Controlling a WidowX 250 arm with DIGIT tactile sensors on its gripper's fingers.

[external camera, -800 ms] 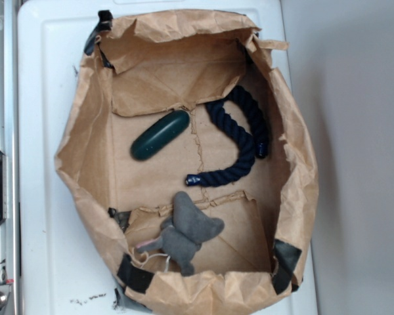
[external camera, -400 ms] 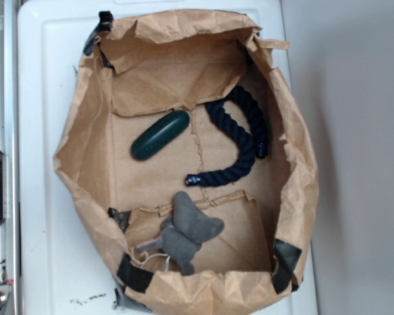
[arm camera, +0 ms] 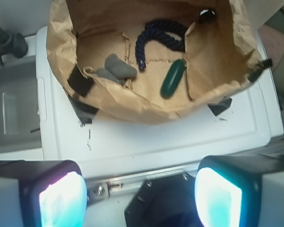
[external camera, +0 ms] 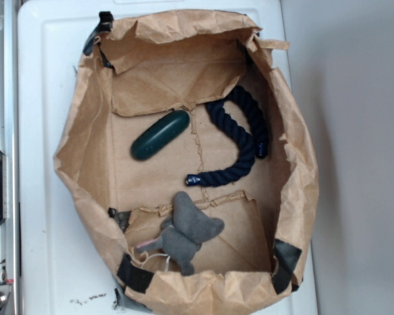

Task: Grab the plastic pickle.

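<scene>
The plastic pickle [external camera: 159,134] is a smooth dark green capsule lying aslant on the floor of a brown paper bag [external camera: 79,141], left of centre. In the wrist view the pickle [arm camera: 173,78] shows far ahead inside the bag [arm camera: 132,106]. My gripper [arm camera: 141,198] is open, its two pale pads wide apart at the bottom of the wrist view, with nothing between them. It hangs well short of the bag, over the white table's edge. The exterior view does not show the gripper.
A curved navy rope [external camera: 240,138] lies right of the pickle. A grey plush elephant [external camera: 184,233] sits near the bag's lower wall. The bag stands on a white table [external camera: 43,79]. A black bracket [arm camera: 165,208] and a metal rail lie below my gripper.
</scene>
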